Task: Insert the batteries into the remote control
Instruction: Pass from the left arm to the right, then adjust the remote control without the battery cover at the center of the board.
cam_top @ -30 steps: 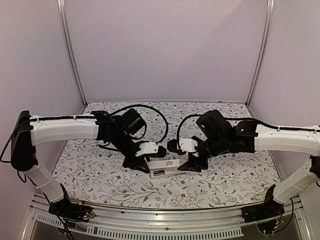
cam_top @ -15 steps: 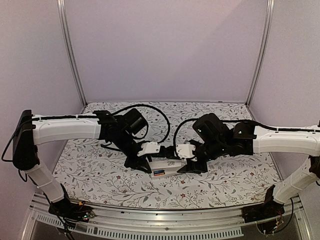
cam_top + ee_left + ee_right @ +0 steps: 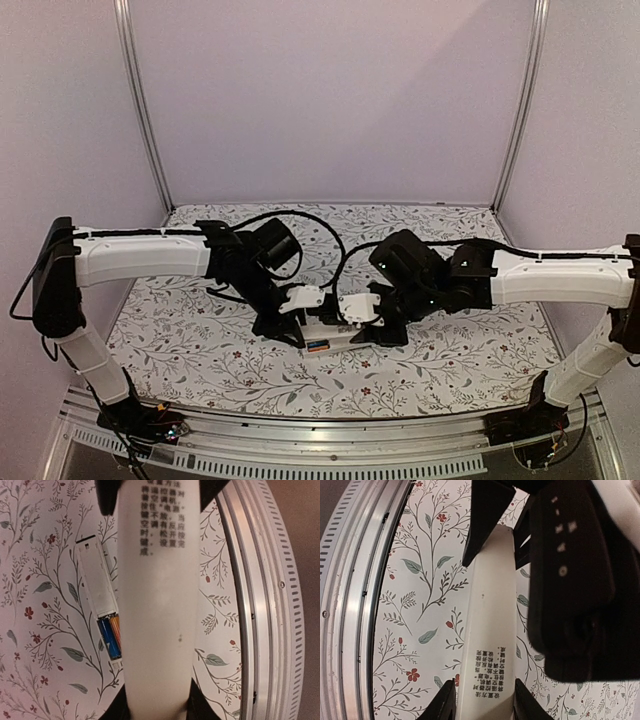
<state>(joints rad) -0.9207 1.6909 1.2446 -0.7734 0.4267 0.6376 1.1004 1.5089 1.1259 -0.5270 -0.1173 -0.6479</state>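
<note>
Left hand [image 3: 285, 330] clamps a printed white bar [image 3: 157, 605] and right hand is closing on it; I'd pinch the slick remote control's [image 3: 95, 580] long edges.

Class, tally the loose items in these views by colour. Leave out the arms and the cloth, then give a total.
White: 2, the printed white piece held above the cloth and the remote control lying on it
Blue: 1, the blue battery in the remote's recess
Orange: 1, the orange battery beside it
Total: 4
</note>
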